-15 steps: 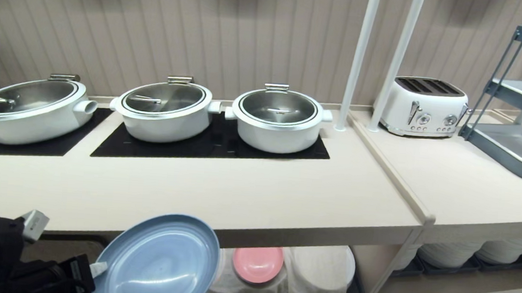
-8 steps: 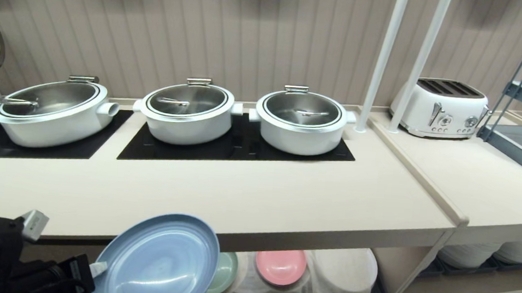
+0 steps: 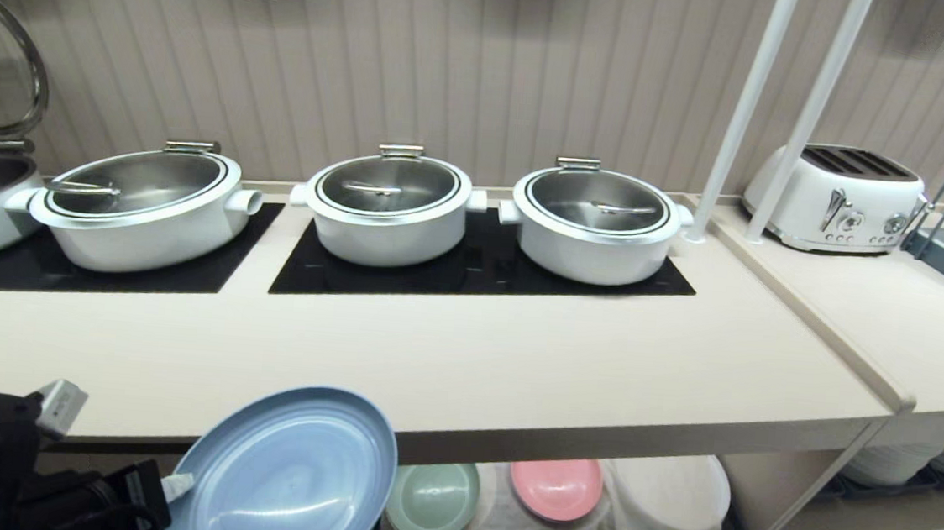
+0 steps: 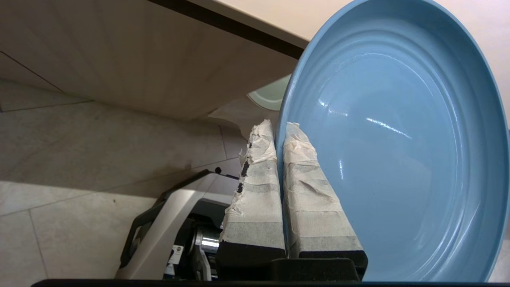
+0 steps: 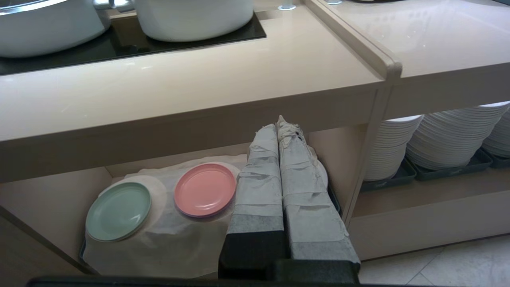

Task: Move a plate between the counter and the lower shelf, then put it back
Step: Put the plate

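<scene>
We look down on a long beige counter (image 3: 447,364) with black cooktop panels (image 3: 480,274) set into it. Three white pots (image 3: 392,208) with steel lids stand on the panels in a row along the far side, and a fourth vessel with its round lid raised shows at the far left edge. A white toaster (image 3: 844,197) sits far right, behind two white poles (image 3: 787,113).

At the near left, our left gripper (image 4: 281,131) holds the light-blue plate (image 3: 287,474) in front of the counter's thick front edge, below the worktop level. The plate is tilted, its hollow face turned up toward us. In the left wrist view the two tape-wrapped fingers (image 4: 259,187) are closed on the plate's rim, one on each side of the edge.

Under the counter is the lower shelf (image 5: 51,187), a recess draped with white cloth (image 5: 167,239). A mint-green plate (image 5: 118,211) lies on the cloth at the left and a pink plate (image 5: 205,189) just beside it to the right, the two apart. In the neighbouring recess to the right, tall stacks of white plates (image 5: 450,135) rest on dark trays.

Our right gripper (image 5: 281,123) hangs in front of the lower shelf, its wrapped fingers pressed together and holding nothing.
</scene>
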